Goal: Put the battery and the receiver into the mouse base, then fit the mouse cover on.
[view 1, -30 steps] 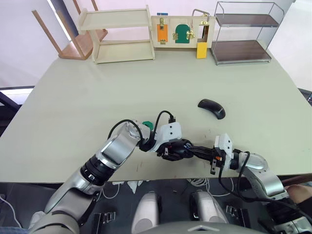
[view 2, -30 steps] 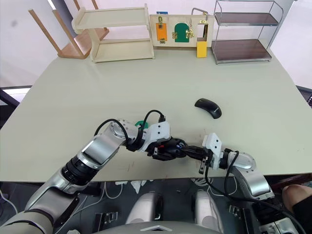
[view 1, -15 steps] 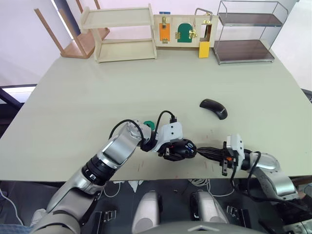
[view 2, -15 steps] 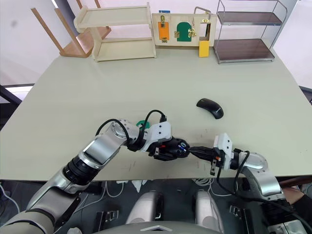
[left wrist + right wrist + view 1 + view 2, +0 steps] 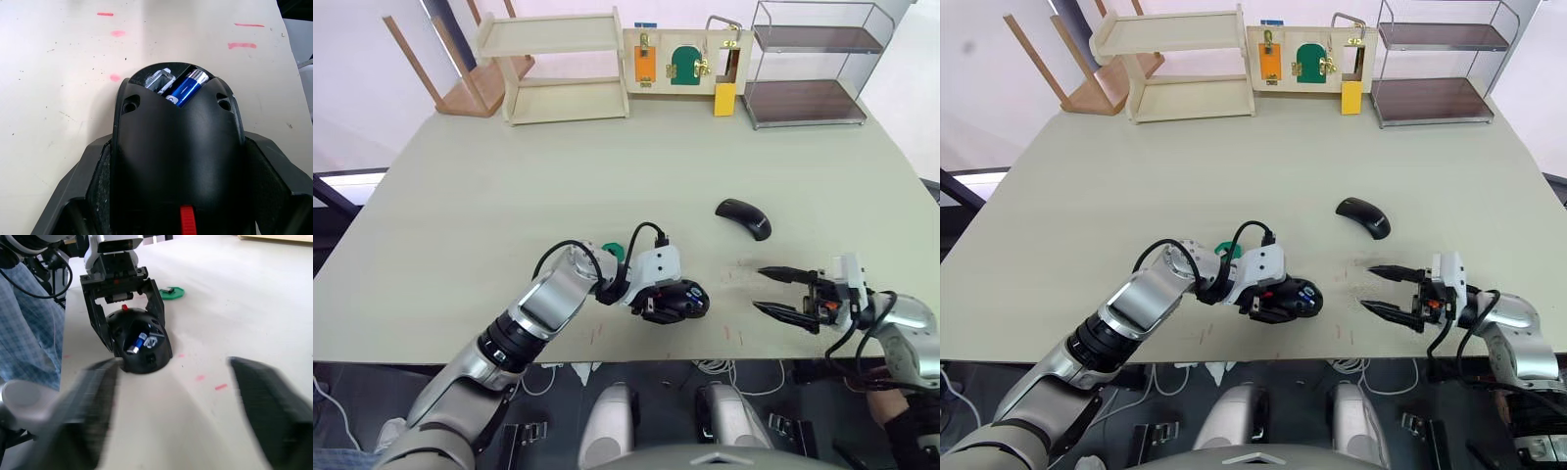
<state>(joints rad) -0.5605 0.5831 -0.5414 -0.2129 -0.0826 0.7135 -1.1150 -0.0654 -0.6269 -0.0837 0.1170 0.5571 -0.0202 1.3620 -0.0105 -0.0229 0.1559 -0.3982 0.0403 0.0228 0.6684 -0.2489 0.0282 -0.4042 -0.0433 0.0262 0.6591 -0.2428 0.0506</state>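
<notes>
My left gripper is shut on the black mouse base, its fingers on both sides, near the table's front edge. The blue battery lies in the base's open compartment, with a pale silvery slot beside it. To the right of the base, and apart from it, my right gripper is open and holds nothing. The glossy black mouse cover rests on the table further back. Behind my left gripper, a small dark piece, seemingly the receiver, lies on a green disc.
Along the table's far edge stand a wooden shelf, a board of latches and a metal-framed rack. A wooden chair sits past the far left corner. Both grippers are close to the table's front edge.
My right gripper has drawn back to the right, away from the mouse base, and has opened. The left gripper still holds the base in the same place.
</notes>
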